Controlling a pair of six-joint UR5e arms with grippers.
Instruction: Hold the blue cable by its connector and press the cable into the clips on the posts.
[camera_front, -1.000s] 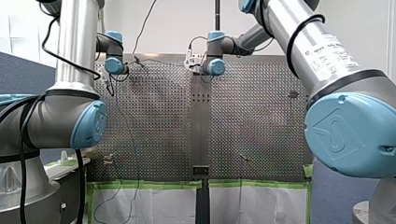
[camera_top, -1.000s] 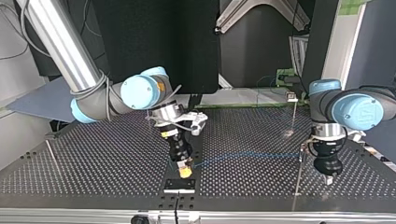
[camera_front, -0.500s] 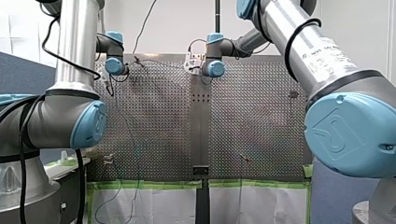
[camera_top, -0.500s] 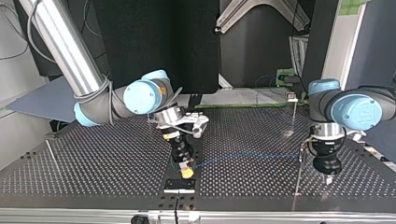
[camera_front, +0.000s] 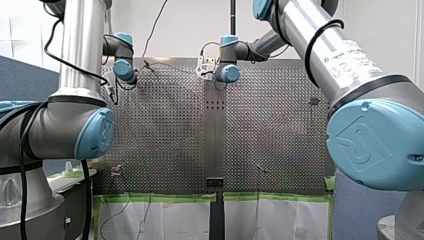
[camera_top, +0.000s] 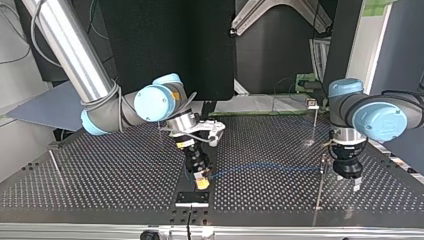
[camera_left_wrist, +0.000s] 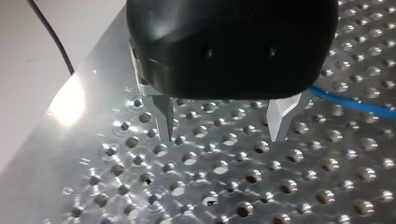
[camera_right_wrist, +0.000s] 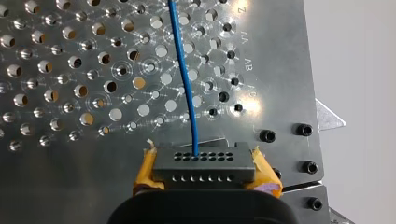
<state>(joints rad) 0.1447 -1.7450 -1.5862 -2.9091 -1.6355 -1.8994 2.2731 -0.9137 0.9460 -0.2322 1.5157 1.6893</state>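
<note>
Right gripper (camera_right_wrist: 205, 171): closed on the connector (camera_right_wrist: 204, 161), a dark block with rows of holes, clamped between yellow pads (camera_right_wrist: 145, 170).
Blue cable (camera_right_wrist: 184, 79): leaves the connector's hole face and runs ahead of the gripper over the desk (camera_right_wrist: 70, 154).
Top view: the cable heads toward 3 o'clock from the right gripper, low over the desk, as far as a thin post (camera_top: 319, 192). Contact with the post cannot be told.
Left gripper (camera_left_wrist: 222, 134): at 3 o'clock of that post. Metal fingers (camera_left_wrist: 163, 116) spread apart, nothing between them, tips close over the desk; cable just beside one finger.
</note>
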